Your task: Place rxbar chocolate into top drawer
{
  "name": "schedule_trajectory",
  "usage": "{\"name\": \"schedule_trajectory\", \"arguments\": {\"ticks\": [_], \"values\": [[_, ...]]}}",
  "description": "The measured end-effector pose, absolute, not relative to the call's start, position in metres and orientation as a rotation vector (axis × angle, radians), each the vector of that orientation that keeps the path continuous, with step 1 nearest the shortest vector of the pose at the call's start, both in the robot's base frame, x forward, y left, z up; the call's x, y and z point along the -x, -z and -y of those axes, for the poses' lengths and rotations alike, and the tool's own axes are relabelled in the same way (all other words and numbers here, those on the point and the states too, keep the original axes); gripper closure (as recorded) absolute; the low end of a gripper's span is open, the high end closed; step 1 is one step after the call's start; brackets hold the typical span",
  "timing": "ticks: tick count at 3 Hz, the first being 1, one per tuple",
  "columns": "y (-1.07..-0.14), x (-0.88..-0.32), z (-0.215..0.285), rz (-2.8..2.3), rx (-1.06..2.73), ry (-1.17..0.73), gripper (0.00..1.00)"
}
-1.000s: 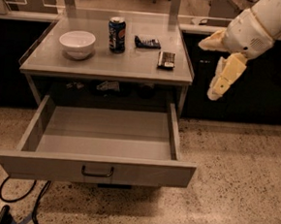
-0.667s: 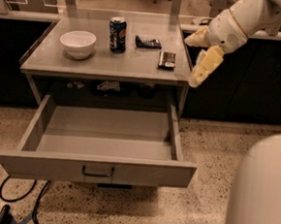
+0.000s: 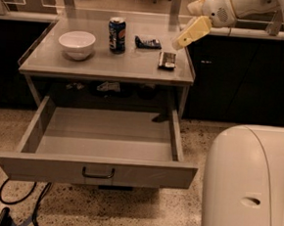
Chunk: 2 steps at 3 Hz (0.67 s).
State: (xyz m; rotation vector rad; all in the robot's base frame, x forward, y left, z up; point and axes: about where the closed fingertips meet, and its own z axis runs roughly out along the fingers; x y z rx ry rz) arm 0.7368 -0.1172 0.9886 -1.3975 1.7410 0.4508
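Observation:
The rxbar chocolate [image 3: 167,60] is a small dark bar lying flat near the right edge of the grey tabletop [image 3: 135,68]. The top drawer [image 3: 98,168] stands pulled wide open below the table, with its inside bare and its dark handle [image 3: 98,173] at the middle of the front panel. My gripper [image 3: 180,42] has pale yellow tips. It hangs in the air just above and to the right of the bar, pointing down-left towards it, and holds nothing. My white arm [image 3: 229,6] reaches in from the upper right.
A white bowl [image 3: 76,43], a blue soda can [image 3: 117,34] and a dark blue snack packet [image 3: 147,42] stand on the tabletop left of the bar. My white body [image 3: 249,187] fills the lower right. Cables [image 3: 17,203] lie on the floor at lower left. Dark cabinets flank the table.
My gripper has moved left from beside the table's right side to just above the bar's right. My white body has come into view at the lower right.

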Motion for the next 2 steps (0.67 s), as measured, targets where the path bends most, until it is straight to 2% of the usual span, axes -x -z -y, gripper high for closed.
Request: {"name": "schedule_trajectory", "arguments": {"ticks": [2], "values": [[-1.0023, -0.7431, 0.1152, -1.711, 1.375, -0.426, 0.0]]}}
